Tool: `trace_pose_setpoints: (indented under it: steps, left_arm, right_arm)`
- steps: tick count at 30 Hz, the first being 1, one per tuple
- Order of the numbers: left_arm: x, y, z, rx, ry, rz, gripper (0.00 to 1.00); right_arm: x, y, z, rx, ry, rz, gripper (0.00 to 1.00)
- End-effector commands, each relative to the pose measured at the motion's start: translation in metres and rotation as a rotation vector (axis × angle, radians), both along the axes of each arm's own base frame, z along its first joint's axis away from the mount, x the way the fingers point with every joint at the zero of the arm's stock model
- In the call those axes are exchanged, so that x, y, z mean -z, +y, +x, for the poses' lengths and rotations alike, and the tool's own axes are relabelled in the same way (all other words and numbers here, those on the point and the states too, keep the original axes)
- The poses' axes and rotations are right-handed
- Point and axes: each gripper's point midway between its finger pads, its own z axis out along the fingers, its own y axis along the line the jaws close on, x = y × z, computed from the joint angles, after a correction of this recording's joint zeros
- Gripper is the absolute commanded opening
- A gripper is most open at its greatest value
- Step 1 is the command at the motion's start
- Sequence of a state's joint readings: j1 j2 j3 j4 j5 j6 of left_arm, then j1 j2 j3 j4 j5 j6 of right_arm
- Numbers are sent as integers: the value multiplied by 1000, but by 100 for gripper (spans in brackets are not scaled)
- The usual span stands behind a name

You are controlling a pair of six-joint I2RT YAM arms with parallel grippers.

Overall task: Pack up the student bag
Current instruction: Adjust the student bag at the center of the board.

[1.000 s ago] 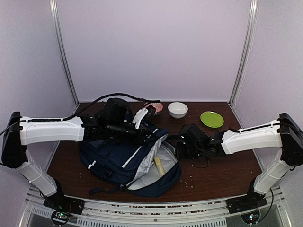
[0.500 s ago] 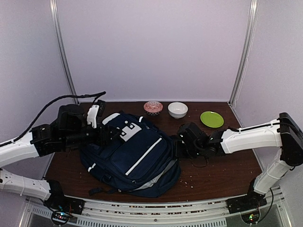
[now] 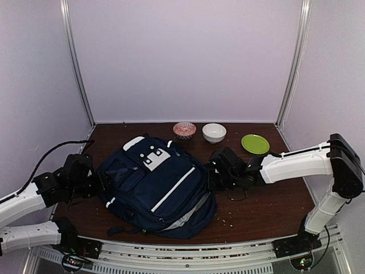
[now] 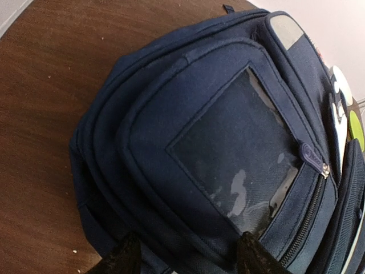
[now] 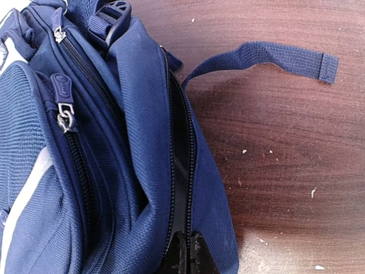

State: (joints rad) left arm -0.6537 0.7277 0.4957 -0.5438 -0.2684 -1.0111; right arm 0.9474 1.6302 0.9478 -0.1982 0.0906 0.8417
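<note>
The student bag (image 3: 162, 191), navy with white patches and a white stripe, lies flat in the middle of the table with its front flap down. My left gripper (image 3: 102, 182) is at its left edge, open; in the left wrist view its gripper (image 4: 188, 264) stands with both dark fingertips (image 4: 122, 260) spread over the bag's clear-window pocket (image 4: 239, 142), holding nothing. My right gripper (image 3: 210, 178) is at the bag's right side. In the right wrist view that gripper (image 5: 188, 257) is shut, pinched on the zipper line (image 5: 183, 171) where the two open tracks meet.
A pink patterned bowl (image 3: 184, 129), a white bowl (image 3: 214, 132) and a green plate (image 3: 255, 144) stand along the back edge. A loose blue strap (image 5: 285, 57) trails over the wood by the bag. Pale crumbs dot the table at the right front.
My left gripper has let go of the bag's front flap, opened wide and drawn back to the left. The flap has dropped shut over the grey lining. The right gripper stays put.
</note>
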Motion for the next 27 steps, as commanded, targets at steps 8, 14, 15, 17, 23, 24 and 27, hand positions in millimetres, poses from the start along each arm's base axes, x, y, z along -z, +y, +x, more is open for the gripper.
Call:
trace_pose_setpoints:
  steps: [8, 14, 15, 17, 23, 24, 27]
  left_arm:
    - [1, -13, -30, -70, 100, -353, 95]
    - [17, -22, -38, -21, 140, -383, 90]
    - [17, -25, -35, -14, 130, -394, 88]
    - [15, -31, -30, 2, 110, -416, 87]
    - [18, -52, -16, 42, 101, -470, 81]
    - [17, -54, -14, 43, 93, -479, 79]
    - [4, -56, -5, 41, 31, -512, 70]
  right_arm:
    - [-16, 6, 7, -6, -34, 19, 0]
    - [-18, 9, 8, -14, -32, 22, 0]
    - [-18, 9, 8, -16, -33, 19, 0]
    - [-17, 9, 8, -17, -30, 14, 0]
    - [-11, 11, 8, -22, -18, 4, 0]
    - [-12, 11, 9, -25, -20, 2, 0]
    - [-15, 14, 11, -45, -32, -4, 0]
